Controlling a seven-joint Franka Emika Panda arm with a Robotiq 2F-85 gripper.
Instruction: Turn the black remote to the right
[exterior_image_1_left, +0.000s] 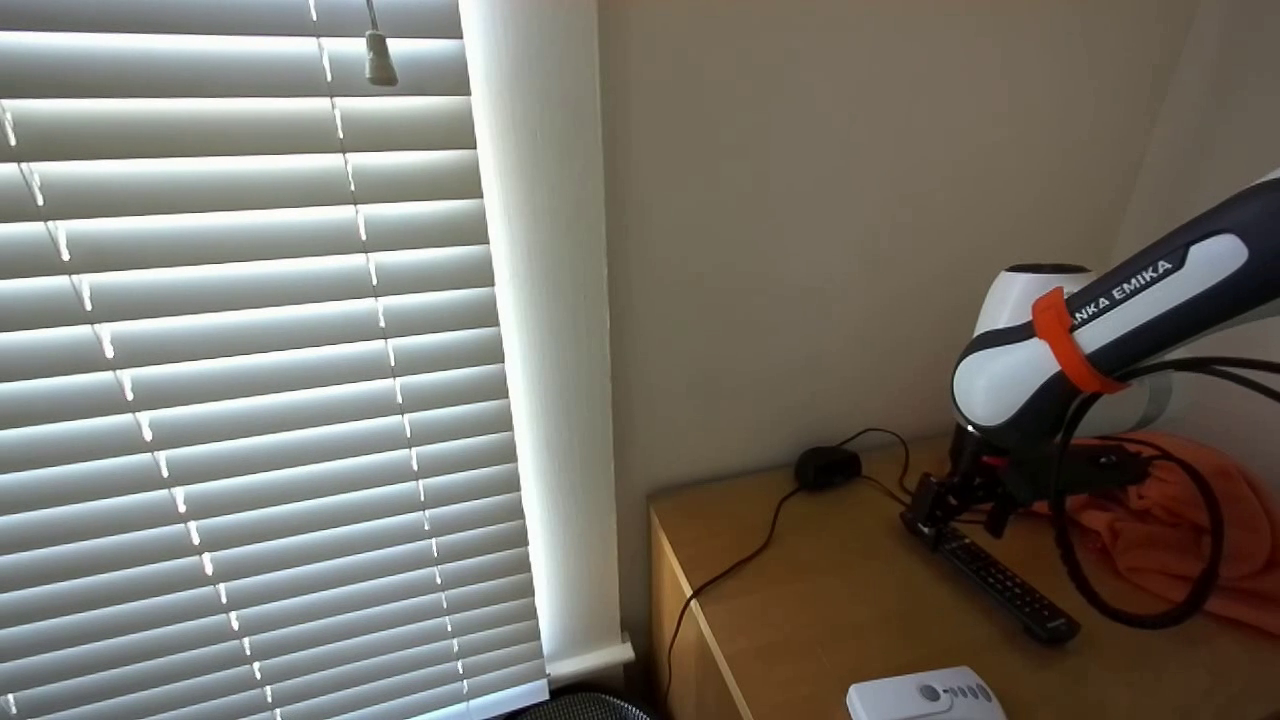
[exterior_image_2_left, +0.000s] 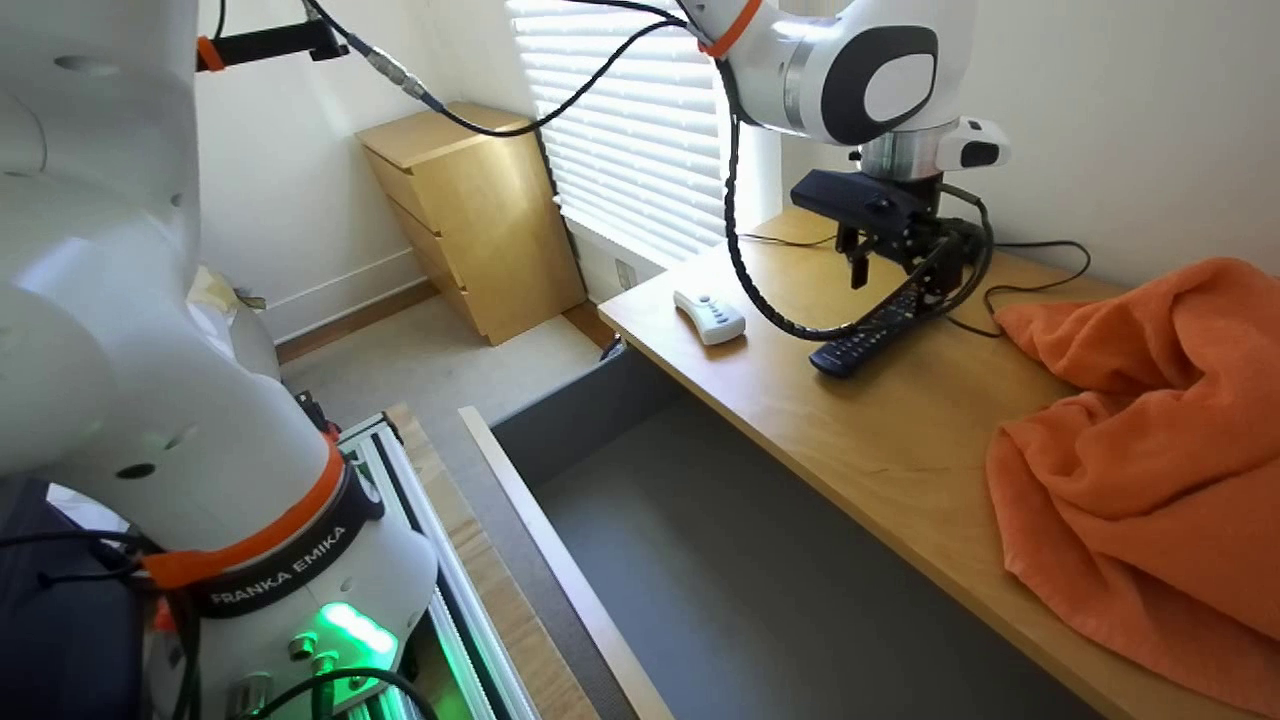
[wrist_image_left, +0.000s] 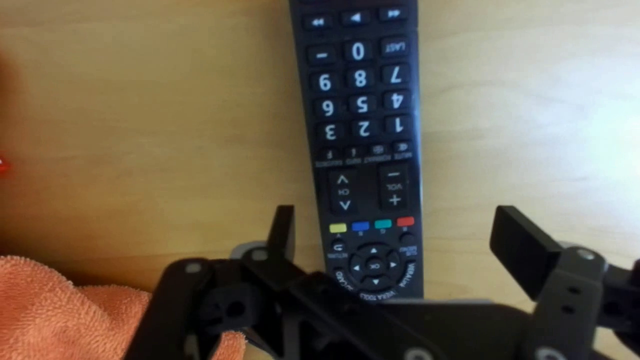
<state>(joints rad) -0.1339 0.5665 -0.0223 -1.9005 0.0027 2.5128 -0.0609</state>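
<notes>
In an exterior view, an orange cloth (exterior_image_2_left: 1150, 460) lies right of the remote (exterior_image_2_left: 864, 346) on the table (exterior_image_2_left: 900, 440), a white device (exterior_image_2_left: 711, 318) left; a hose (exterior_image_2_left: 729, 200) loops in front. In the wrist view, the remote is slim and black with white digits; the gripper (wrist_image_left: 395, 237) is spread, a finger on each side. In an exterior view, open table stretches from the remote to the left edge, where a cable (exterior_image_1_left: 767, 543) drops over.

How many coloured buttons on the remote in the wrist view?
4, across the black remote, left to right: yellow, blue, green, red; the gripper and frame edge may hide others.
</notes>
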